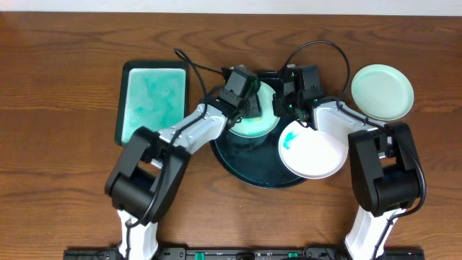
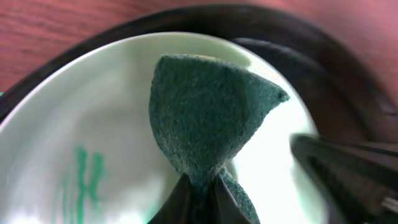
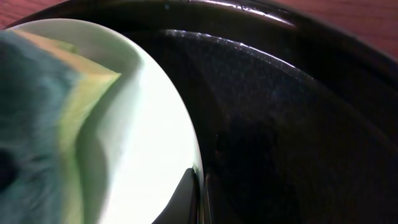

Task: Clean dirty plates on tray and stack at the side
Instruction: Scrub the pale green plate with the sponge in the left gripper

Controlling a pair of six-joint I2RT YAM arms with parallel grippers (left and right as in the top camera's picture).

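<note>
Closest to the near edge, a smeared plate [image 1: 317, 155] overhangs the right rim of the tray [image 1: 242, 162], waiting its turn I'd guess. Further in, mid-tray, the right gripper [image 3: 200, 190] is pinched onto the rim of the middle plate [image 2: 93, 106], probably so it can't slide around. The left gripper [image 2: 200, 193], clamped on a sponge [image 2: 211, 106], holds it low over that plate beside some green streaks. Toward the far right corner, a clean plate [image 1: 382, 92] sits on bare wood, looks like the stack's start.
</note>
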